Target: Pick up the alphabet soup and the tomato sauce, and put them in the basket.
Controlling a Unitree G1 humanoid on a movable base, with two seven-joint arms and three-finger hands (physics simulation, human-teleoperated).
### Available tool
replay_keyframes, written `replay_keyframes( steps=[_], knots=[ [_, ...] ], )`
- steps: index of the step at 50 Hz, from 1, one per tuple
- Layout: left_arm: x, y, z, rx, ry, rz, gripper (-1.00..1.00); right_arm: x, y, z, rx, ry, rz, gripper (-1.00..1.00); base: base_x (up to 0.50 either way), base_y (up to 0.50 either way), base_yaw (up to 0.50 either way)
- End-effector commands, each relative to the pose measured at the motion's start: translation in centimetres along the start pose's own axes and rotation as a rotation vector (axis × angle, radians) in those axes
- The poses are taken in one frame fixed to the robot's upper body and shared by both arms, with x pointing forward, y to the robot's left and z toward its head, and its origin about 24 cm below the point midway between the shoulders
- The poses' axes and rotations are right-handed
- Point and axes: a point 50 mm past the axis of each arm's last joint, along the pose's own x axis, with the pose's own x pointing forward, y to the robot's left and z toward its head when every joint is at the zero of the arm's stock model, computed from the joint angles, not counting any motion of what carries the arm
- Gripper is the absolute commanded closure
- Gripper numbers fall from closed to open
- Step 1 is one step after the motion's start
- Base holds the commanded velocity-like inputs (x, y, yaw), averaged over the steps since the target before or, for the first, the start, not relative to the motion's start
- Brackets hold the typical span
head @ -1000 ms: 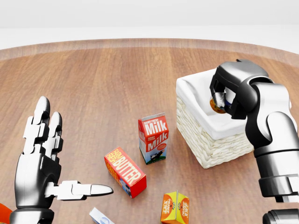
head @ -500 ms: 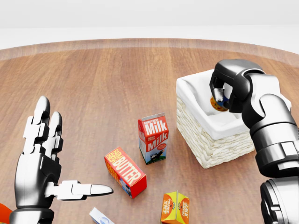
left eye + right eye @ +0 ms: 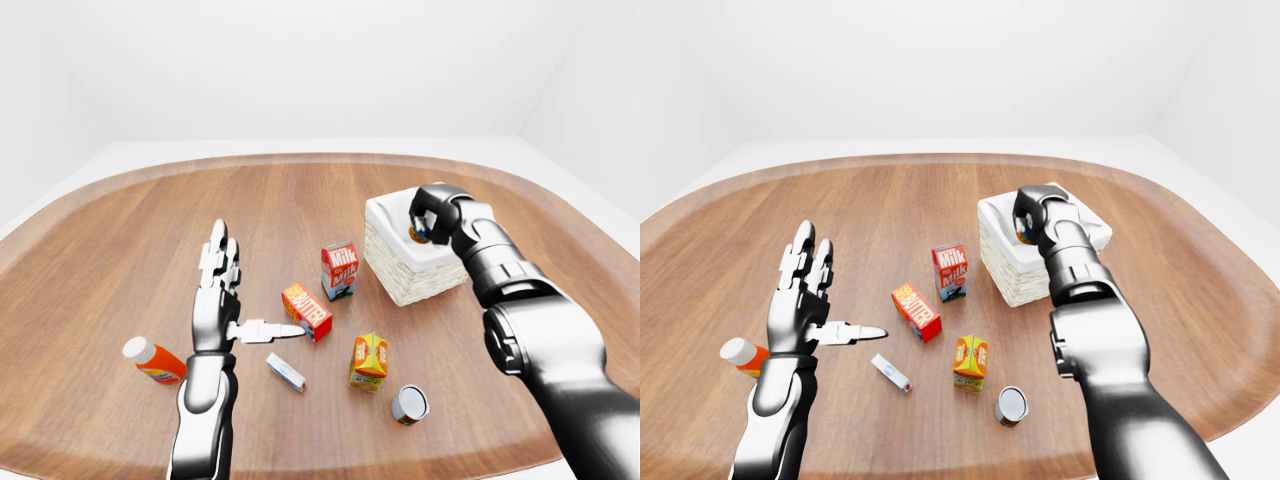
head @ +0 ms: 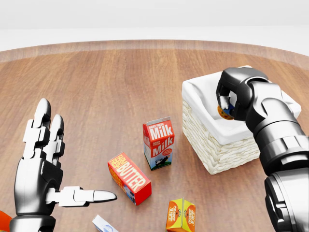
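Only the left-eye view shows a can [image 3: 409,404] lying loose while the right hand [image 4: 226,100] grips another.

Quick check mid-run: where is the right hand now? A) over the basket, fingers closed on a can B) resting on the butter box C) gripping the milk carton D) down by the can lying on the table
A: the right hand hangs over the basket with its fingers closed round a can.
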Motion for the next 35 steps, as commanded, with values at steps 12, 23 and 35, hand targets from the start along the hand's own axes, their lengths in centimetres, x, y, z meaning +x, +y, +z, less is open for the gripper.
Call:
replay_keyframes(
  steps=[12,23,35],
  knots=[
    [0.1,0.2,-0.2,0.006,0.006,0.009,-1.0,0.2,1.0,0.1,-0.009,0.034,-0.022,1.0,0.0,0.0,0.0],
    [0.1,0.2,0.1,0.007,-0.004,0.009,-1.0,0.3,1.8,0.1,-0.009,0.035,-0.001,1.0,0.0,0.0,0.0],
    [0.1,0.2,0.1,0.007,-0.004,0.009,-1.0,0.3,1.8,0.0,-0.003,0.039,0.003,1.0,0.0,0.0,0.0]
  ],
)
